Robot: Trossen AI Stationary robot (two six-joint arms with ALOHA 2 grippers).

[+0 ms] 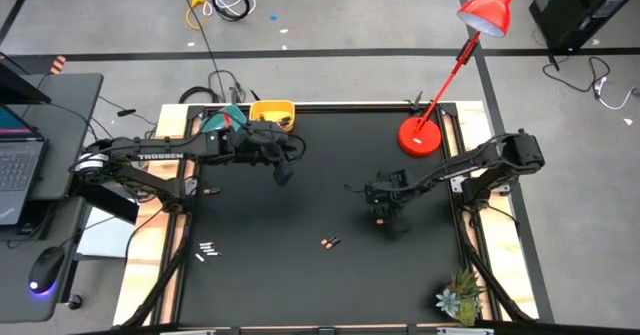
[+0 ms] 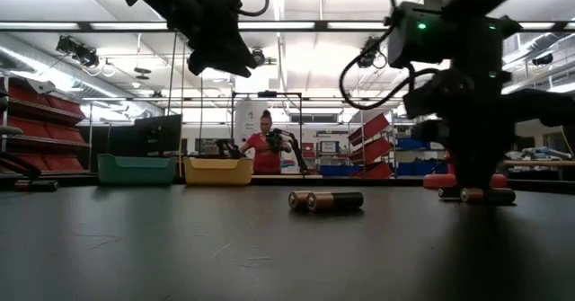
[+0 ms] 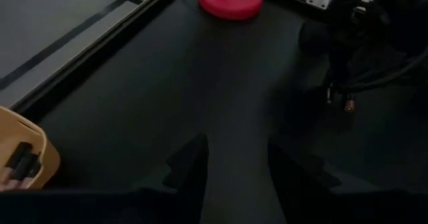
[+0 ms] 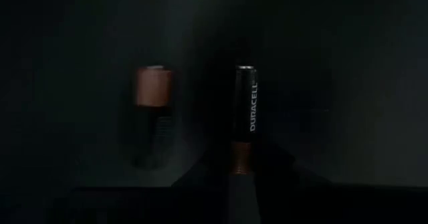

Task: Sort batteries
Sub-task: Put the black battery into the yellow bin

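Note:
Dark batteries with copper ends lie on the black mat: two side by side near the middle, and two more under my right gripper. That gripper points down and is shut on one of these, a dark battery. The other lies just beside it, untouched. Whitish batteries lie at the near left. My left gripper hangs open and empty above the mat, near the yellow bowl and the teal bowl. My right gripper pinches the dark battery between its two fingers at the copper end. The fingers come from above, pointing down, and lie across the battery. The battery lies flat on the mat.
A red lamp's base stands at the far right of the mat, close behind my right arm. A small plant sits at the near right corner. A person stands in the room beyond the table. The mat's middle holds only the battery pair.

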